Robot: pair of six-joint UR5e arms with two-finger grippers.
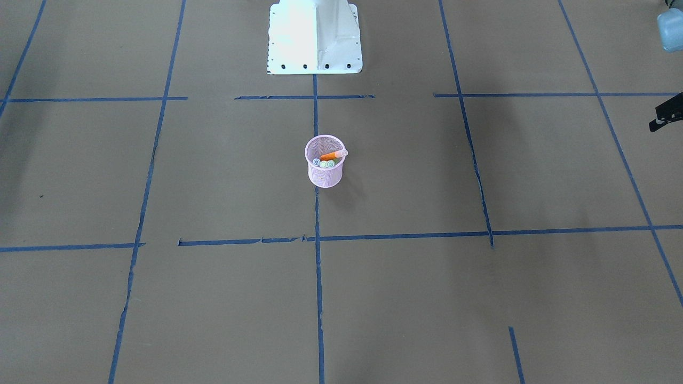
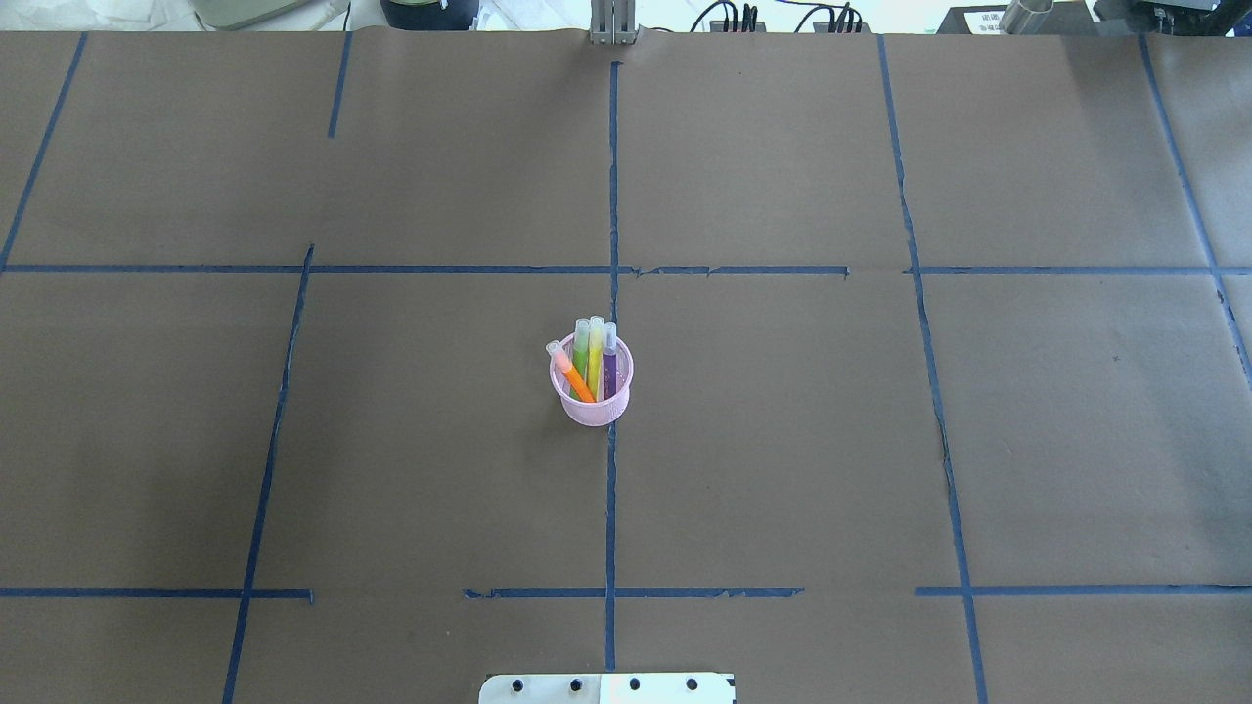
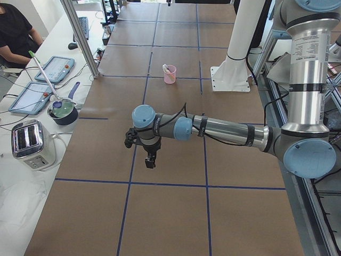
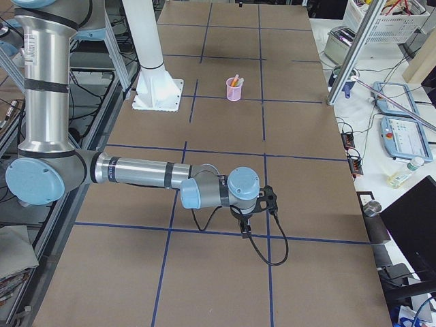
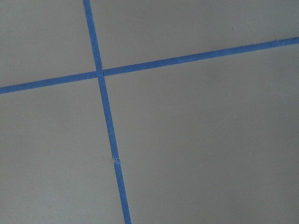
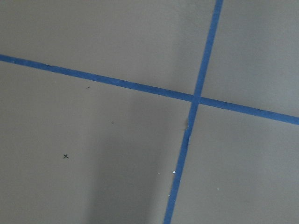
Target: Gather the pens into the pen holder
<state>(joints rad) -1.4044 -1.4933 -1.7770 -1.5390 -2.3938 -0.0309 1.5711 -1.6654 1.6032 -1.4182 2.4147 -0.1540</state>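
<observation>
Brown paper tabletop (image 2: pixel 782 440), blue tape grid (image 2: pixel 612 196); pink mesh cup (image 2: pixel 593 409) of pens (image 2: pixel 595 357); both jaws open.

Counter (image 2: pixel 782 440): covered in a brown paper-like sheet, matt, smooth, faintly creased.
Tape lines (image 2: pixel 611 508): blue, matt, with edges ragged and torn in places.
Pen holder (image 2: pixel 593 411): pink wire mesh, see-through, painted, low sheen.
Pens (image 2: pixel 595 352): smooth plastic bodies in bright colours, with pale, translucent caps.
Base plate (image 1: pixel 315 37): white painted metal, glossy, washed with glare.
Left arm (image 3: pixel 226 130): silvery metal tube with a satin sheen.
Joint caps (image 3: pixel 143 116): pale blue plastic, smooth.
Left tool (image 3: pixel 151 160) and right tool (image 4: pixel 245 228): black, matt.
Toaster (image 3: pixel 29 141): polished metal, reflective.
</observation>
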